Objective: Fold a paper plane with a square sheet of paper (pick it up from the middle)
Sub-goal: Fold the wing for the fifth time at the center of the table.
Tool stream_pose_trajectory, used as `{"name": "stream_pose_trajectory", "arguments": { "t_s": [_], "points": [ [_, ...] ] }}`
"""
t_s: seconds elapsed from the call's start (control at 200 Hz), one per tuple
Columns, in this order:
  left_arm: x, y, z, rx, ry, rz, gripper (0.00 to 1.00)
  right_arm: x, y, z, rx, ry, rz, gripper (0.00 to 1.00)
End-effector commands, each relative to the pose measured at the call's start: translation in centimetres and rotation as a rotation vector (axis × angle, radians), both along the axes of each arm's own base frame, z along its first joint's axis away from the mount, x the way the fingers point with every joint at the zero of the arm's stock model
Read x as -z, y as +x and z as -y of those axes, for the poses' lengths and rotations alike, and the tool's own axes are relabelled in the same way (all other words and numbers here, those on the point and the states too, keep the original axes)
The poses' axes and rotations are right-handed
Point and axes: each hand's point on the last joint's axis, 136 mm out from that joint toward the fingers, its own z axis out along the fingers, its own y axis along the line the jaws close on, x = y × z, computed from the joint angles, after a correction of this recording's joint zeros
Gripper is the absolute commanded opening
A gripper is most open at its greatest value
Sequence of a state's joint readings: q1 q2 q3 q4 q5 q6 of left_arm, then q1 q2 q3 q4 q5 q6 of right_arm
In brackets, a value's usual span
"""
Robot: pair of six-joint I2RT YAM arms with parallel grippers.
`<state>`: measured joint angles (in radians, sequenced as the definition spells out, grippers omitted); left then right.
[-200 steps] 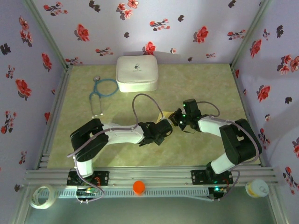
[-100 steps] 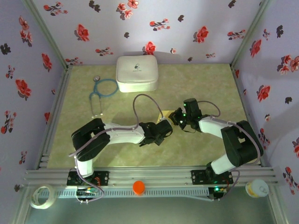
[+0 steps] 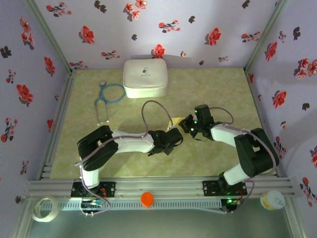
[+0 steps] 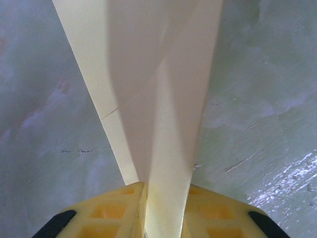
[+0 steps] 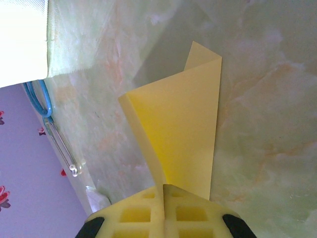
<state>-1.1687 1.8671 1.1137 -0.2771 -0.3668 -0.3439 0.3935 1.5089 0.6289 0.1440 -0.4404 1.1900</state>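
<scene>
The yellow square sheet of paper (image 3: 176, 121) is folded over and held off the table between the two arms at mid table. In the left wrist view the folded paper (image 4: 158, 89) rises as a long creased strip from between the yellow fingers. My left gripper (image 4: 161, 193) is partly open around its near end. In the right wrist view the paper (image 5: 185, 129) stands as a folded flap with a turned-over far corner. My right gripper (image 5: 163, 187) is shut on its lower edge. From above, the left gripper (image 3: 173, 137) and right gripper (image 3: 186, 125) nearly meet.
A white rounded case (image 3: 144, 78) sits at the back of the table, with a blue stethoscope (image 3: 106, 97) to its left. Both also appear in the right wrist view, the case (image 5: 22, 39) and the stethoscope (image 5: 52, 129). Flowered walls close three sides.
The left arm's elbow has crept slightly to the right. Both grippers and the paper stay in the same spot.
</scene>
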Motion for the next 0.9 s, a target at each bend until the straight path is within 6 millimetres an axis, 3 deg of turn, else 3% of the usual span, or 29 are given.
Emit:
{"name": "stream_pose_trajectory", "arguments": {
  "t_s": [0.0,0.165,0.585,0.895],
  "points": [
    [-0.77,0.41,-0.06,-0.009,0.004,0.026,0.26,0.07,-0.06,-0.08,0.007,0.005,-0.005,0.04],
    [-1.50,0.43,0.02,-0.010,-0.030,0.040,0.31,0.07,-0.01,-0.09,0.006,0.004,-0.005,0.04],
    [-1.45,0.40,0.06,-0.010,-0.039,0.041,0.30,0.30,-0.13,-0.09,0.006,0.002,-0.011,0.04],
    [-1.32,0.41,0.04,-0.013,-0.040,0.039,0.21,0.31,-0.08,-0.09,0.006,0.002,-0.011,0.04]
  ]
}}
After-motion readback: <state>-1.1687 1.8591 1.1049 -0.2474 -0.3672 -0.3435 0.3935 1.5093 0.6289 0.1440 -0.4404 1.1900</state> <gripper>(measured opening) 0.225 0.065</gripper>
